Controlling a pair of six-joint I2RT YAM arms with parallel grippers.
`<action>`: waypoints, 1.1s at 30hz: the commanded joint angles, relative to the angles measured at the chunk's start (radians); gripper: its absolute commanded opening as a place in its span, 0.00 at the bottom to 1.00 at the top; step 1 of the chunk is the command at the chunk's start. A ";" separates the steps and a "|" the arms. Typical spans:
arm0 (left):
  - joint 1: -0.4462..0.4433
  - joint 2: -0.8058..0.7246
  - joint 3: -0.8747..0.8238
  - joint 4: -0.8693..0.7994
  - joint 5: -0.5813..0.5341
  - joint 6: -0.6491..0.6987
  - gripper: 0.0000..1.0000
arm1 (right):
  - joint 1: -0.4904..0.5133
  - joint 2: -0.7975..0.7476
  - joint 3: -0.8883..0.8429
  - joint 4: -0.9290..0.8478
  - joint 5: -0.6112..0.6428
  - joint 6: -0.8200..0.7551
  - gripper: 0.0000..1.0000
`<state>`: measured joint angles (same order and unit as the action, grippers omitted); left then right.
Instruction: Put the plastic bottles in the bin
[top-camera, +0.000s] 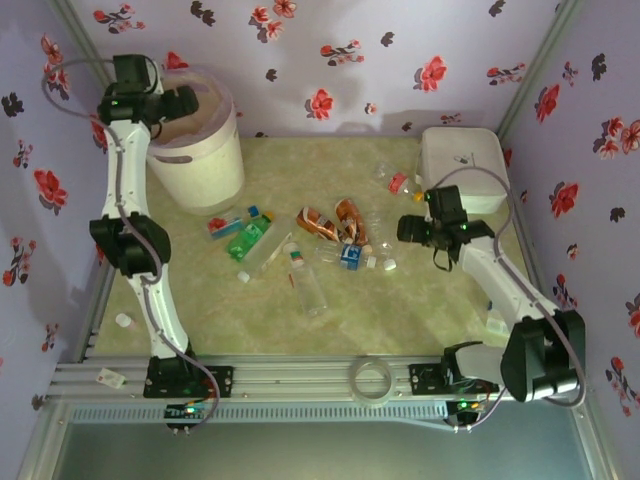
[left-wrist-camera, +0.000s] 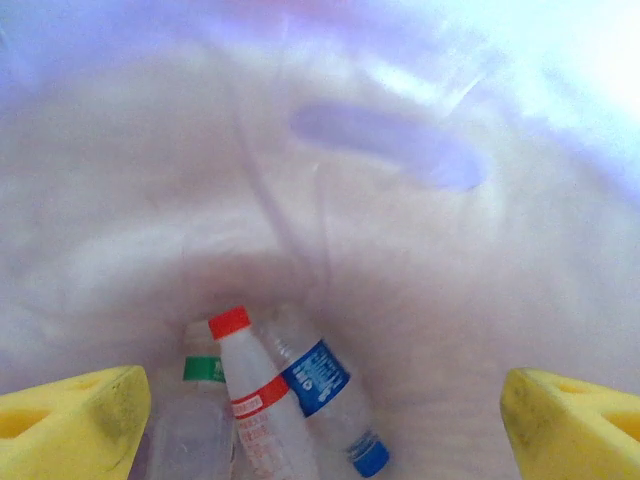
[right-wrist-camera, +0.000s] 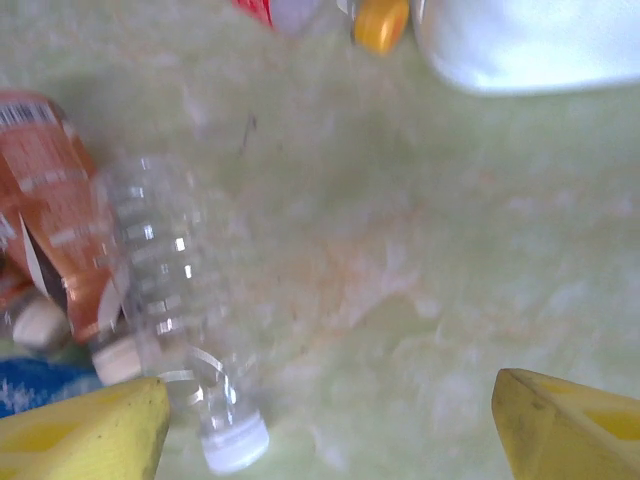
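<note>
Tabletop: pale green, marbled, with an aluminium rail at the near edge.
Walls: lilac cloth printed with red and black flowers, on three sides.
Bin: upright in the far left corner.
Bottles: scattered mid-tabletop; three further bottles lie on the bin's floor.
Left fingers: wide apart, empty, over the bin's mouth.
Right fingers: wide apart, empty, above the tabletop beside a clear bottle.

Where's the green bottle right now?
From above, the green bottle lies left of centre on the table, near the foot of the bin.
</note>
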<state>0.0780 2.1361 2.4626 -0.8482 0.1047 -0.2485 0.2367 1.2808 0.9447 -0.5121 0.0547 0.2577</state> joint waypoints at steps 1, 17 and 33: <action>0.004 -0.121 -0.048 0.069 -0.015 -0.005 0.92 | 0.002 0.098 0.130 -0.039 0.055 -0.163 0.85; -0.115 -0.769 -0.822 0.283 -0.010 -0.084 0.92 | -0.018 0.700 0.763 -0.205 -0.037 -0.601 0.80; -0.242 -1.107 -1.259 0.288 0.029 -0.211 0.91 | -0.039 0.951 0.953 -0.258 0.019 -0.603 0.85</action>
<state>-0.1482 1.0485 1.2255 -0.5903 0.1120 -0.4294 0.2111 2.2002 1.8500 -0.7170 0.0509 -0.3275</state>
